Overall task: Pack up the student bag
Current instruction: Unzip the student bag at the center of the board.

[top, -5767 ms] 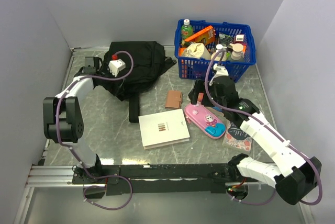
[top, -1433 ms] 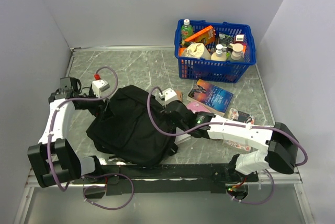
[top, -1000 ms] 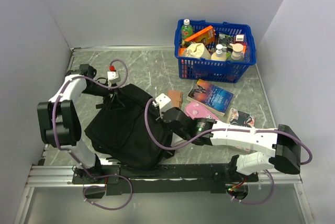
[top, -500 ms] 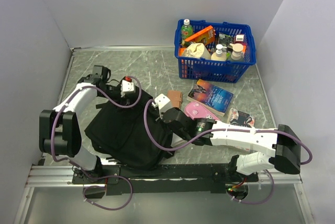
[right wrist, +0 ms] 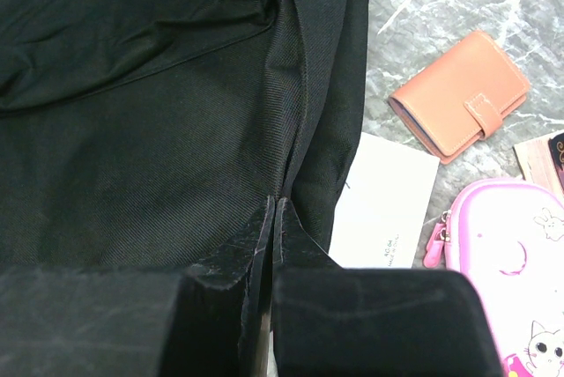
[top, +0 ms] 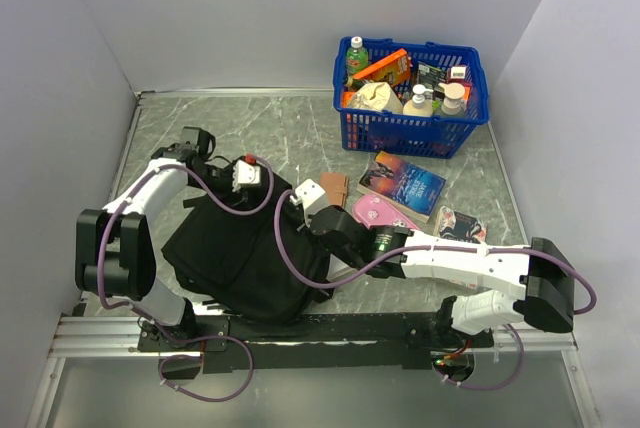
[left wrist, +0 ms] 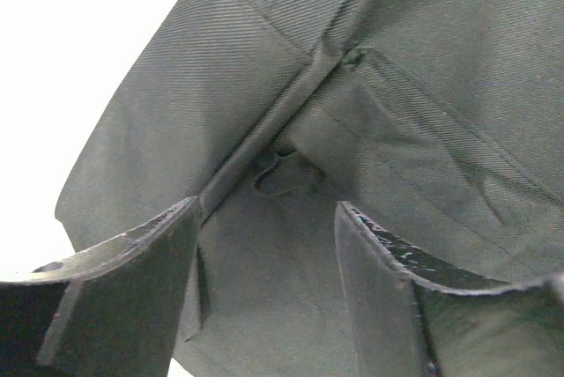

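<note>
Because the student bag [top: 235, 248] is soft and holds no shape of its own, both arms are applied to it at once. The bag lies slumped on the table [top: 300, 128] at the near left, between the two arms, with its right edge overlapping a white notebook [right wrist: 383, 201]. The right gripper [right wrist: 275, 207] is closed on a ridge of black fabric along a seam at that edge. The likely purpose is to anchor the bag so that it does not slide under a pull from the other side. The left gripper [left wrist: 264, 210] is open over the bag's far end, its fingers [left wrist: 132, 271] spread to either side of a small dark loop [left wrist: 286, 174] at a seam. This is probably a zip pull, though the view does not confirm it. The step in hand appears to be opening the bag, as no opening is visible. The items to pack lie just right of the bag: an orange wallet [right wrist: 458, 95], a pink pencil case [right wrist: 493, 245] and a colourful book [top: 402, 181]. The blue basket [top: 400, 134] stands well apart.
</note>
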You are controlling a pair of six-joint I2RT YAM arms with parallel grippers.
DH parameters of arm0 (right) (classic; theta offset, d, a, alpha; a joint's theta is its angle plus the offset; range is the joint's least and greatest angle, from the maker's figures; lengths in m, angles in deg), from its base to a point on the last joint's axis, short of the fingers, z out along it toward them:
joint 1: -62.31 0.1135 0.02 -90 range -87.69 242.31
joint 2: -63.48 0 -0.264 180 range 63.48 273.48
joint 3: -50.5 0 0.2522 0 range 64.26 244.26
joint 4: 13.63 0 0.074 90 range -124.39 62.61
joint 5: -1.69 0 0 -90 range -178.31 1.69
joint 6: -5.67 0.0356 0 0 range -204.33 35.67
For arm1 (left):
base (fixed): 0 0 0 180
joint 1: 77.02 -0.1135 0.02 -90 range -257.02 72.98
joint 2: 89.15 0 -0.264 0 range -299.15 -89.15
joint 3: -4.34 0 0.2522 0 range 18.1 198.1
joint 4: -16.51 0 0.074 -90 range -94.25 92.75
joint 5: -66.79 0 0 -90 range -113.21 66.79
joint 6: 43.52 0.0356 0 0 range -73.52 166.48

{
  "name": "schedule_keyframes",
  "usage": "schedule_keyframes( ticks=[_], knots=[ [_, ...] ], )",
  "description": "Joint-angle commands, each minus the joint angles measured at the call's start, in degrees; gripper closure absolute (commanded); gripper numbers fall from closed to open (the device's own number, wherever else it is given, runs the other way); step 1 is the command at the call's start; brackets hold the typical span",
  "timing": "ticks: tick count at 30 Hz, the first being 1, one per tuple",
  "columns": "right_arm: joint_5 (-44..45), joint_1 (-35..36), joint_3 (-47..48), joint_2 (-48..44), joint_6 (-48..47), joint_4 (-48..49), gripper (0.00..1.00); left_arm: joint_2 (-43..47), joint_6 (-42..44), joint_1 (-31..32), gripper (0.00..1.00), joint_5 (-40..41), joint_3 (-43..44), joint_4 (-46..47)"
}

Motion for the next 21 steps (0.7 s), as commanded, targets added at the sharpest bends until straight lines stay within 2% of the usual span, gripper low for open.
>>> schedule_keyframes(
  ticks=[1, 4, 8, 9, 13, 14, 15, 16, 17, 21],
  knots=[
    [1.6, 0.5, 1.9, -0.7, -0.8, 3.5, 1.00, 0.0, 2.9, 1.5, 0.38, -0.5, 0.3, -2.0],
    [1.9, 0.5, 1.7, -1.0, -0.6, 3.5, 1.00, -0.7, 2.7, 2.6, 0.48, 0.2, 0.4, -1.5],
    [2.1, 0.6, 1.3, -1.6, -0.4, 3.3, 1.00, -1.6, 2.4, 3.4, 0.55, 0.9, 0.8, -1.0],
    [2.2, 0.5, 1.3, -1.7, -0.4, 3.3, 1.00, -2.0, 2.5, 3.5, 0.61, 0.9, 0.9, -1.1],
    [2.6, 0.5, 1.1, -1.7, -0.2, 3.3, 1.00, -2.7, 3.1, 4.0, 0.72, 1.0, 1.4, -3.1],
    [2.6, 0.5, 1.0, -1.7, -0.3, 3.3, 1.00, -2.8, 3.2, 4.1, 0.76, 1.2, 1.5, -3.3],
    [2.7, 0.5, 1.0, -1.8, -0.3, 3.3, 1.00, -2.7, 3.1, 4.1, 0.88, 1.4, 1.3, -3.3],
    [3.0, 0.4, 1.0, -1.8, -0.3, 3.4, 1.00, -2.6, 3.0, 4.1, 0.96, 1.9, 1.1, -3.1],
    [3.2, 0.4, 0.9, -1.8, -0.2, 3.4, 1.00, -2.2, 2.9, 4.1, 0.99, 2.1, 0.8, -3.2],
    [4.6, -1.2, 1.0, -0.9, 1.4, 2.6, 1.00, 0.1, 3.2, 4.0, 0.99, 2.5, -0.4, -4.8]
  ],
)
